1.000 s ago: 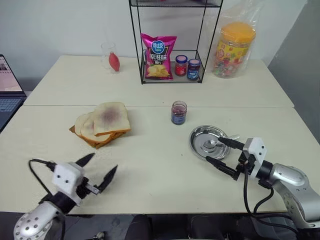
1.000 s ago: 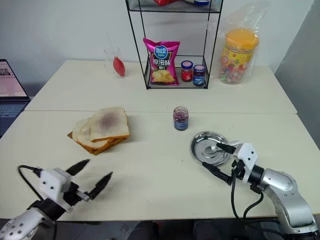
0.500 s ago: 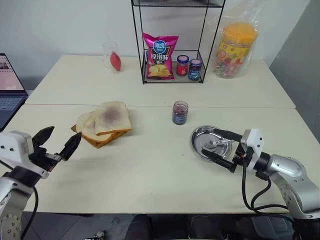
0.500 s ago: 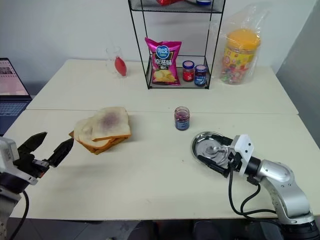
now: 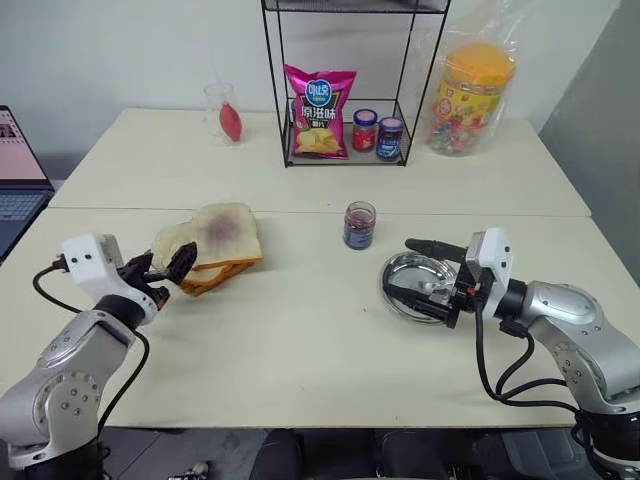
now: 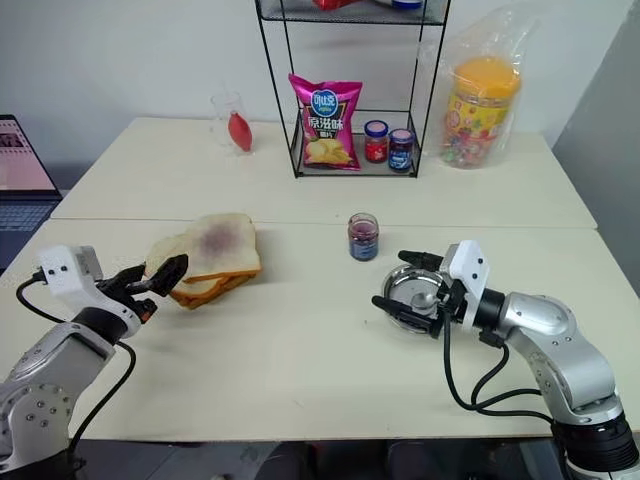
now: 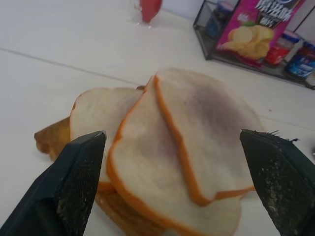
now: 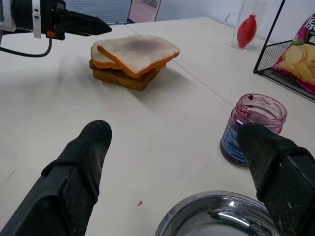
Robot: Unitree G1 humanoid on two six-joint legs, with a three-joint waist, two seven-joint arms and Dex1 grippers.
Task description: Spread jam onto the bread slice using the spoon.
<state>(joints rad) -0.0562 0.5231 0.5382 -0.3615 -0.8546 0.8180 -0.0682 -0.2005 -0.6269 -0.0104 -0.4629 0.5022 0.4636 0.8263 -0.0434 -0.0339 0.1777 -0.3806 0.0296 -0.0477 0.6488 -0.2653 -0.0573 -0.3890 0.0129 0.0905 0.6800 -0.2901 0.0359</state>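
The pale counter (image 5: 300, 340) carries everything; at its far edge stands a black wire rack (image 5: 345, 85), and on the rack's lower shelf leans a pink crisp bag (image 5: 318, 112) with a blue round logo and Chinese characters too small to read, beside two small lidded jars (image 5: 376, 136) whose labels cannot be read; right of the rack sits a big clear tub with an orange lid (image 5: 468, 95) inside a plastic bag, its colourful label print illegible; a laptop (image 5: 18, 175) shows at the left edge; a clear glass holding something red (image 5: 226, 115) stands left of the rack.

The pile of bread (image 5: 200, 258) lies left of centre, and the bread slice (image 5: 225, 235) with the purplish smear rests on top of it; the left pincer (image 5: 160, 270) is spread, its fingertips just beside the pile's near-left edge; whether they touch it cannot be told.

The round steel dish (image 5: 405, 285) sits right of centre, with the spoon (image 6: 425, 297) lying in it; the right pincer (image 5: 420, 272) is spread wide and hovers level over the dish, holding nothing.

The jam (image 5: 357, 225) is in its small open jar between bread and dish; the dark blue label's writing is unreadable.
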